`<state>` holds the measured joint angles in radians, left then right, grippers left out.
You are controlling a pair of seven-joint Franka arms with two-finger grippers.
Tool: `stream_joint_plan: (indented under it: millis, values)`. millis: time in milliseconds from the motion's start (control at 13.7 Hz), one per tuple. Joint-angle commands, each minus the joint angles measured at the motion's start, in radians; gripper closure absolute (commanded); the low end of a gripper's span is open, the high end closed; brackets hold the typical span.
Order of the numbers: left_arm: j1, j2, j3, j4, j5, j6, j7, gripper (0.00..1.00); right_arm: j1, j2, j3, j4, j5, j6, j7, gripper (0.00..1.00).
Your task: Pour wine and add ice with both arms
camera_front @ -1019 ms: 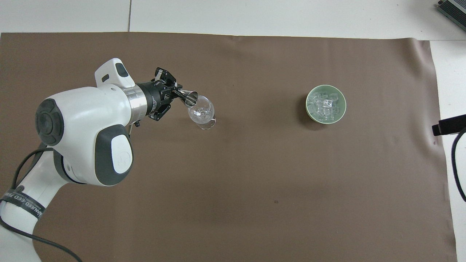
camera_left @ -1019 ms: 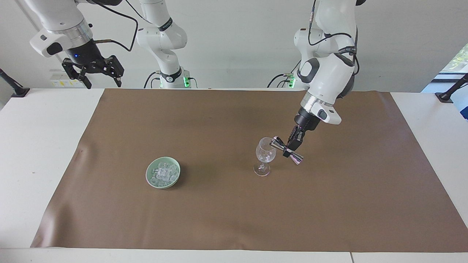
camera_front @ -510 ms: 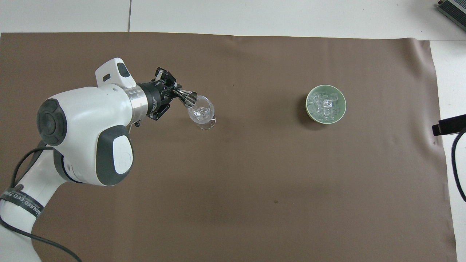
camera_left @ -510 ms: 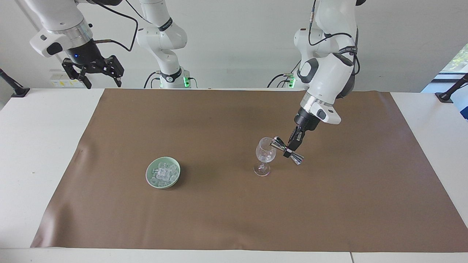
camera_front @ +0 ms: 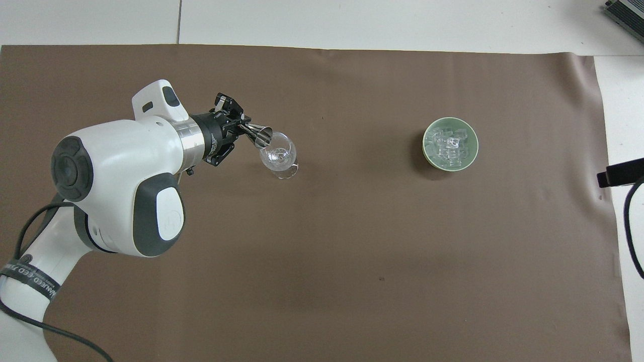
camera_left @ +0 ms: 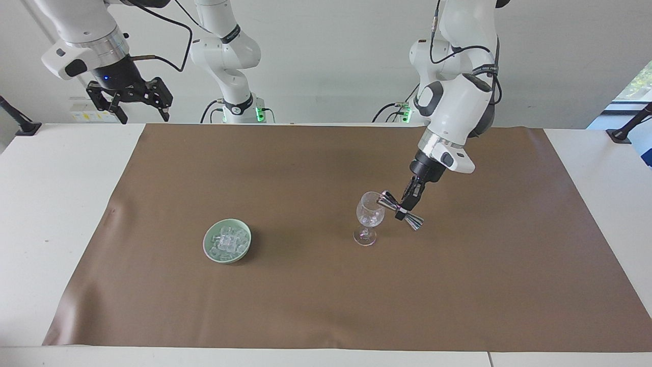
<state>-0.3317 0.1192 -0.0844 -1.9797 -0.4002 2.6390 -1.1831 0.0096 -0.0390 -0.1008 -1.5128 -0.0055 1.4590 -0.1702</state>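
Observation:
A clear wine glass (camera_left: 370, 216) stands upright on the brown mat (camera_left: 326, 285), also in the overhead view (camera_front: 278, 155). My left gripper (camera_left: 406, 205) is shut on the waist of a silver double-cone jigger (camera_left: 400, 210), tilted with one mouth at the glass rim; the jigger shows from above (camera_front: 256, 134) beside the gripper (camera_front: 236, 128). The ice (camera_left: 227, 241) is a heap of clear cubes in a pale green bowl (camera_left: 208, 248), toward the right arm's end; it shows from above too (camera_front: 449, 145). My right gripper (camera_left: 128, 101) waits open, raised over the table's end on that side.
The brown mat (camera_front: 352, 261) covers most of the white table (camera_left: 46, 214). A black camera mount (camera_left: 18, 121) stands at one corner of the table and another (camera_left: 626, 127) at the other. The right arm's black tip (camera_front: 621, 172) shows at the overhead view's edge.
The left gripper has not moved, with the jigger still tilted at the glass rim. The right arm has not moved.

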Motion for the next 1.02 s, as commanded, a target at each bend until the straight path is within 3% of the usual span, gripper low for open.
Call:
stream_joint_plan:
  millis: [0, 947]
  values:
    - [-0.017, 0.020, 0.015, 0.025, 0.026, 0.016, -0.020, 1.00, 0.007, -0.010, -0.008, -0.010, 0.009, -0.002, -0.014, 0.00]
    - [-0.021, 0.025, 0.017, 0.033, 0.081, 0.018, -0.020, 1.00, 0.007, -0.010, -0.008, -0.010, 0.009, -0.002, -0.014, 0.00]
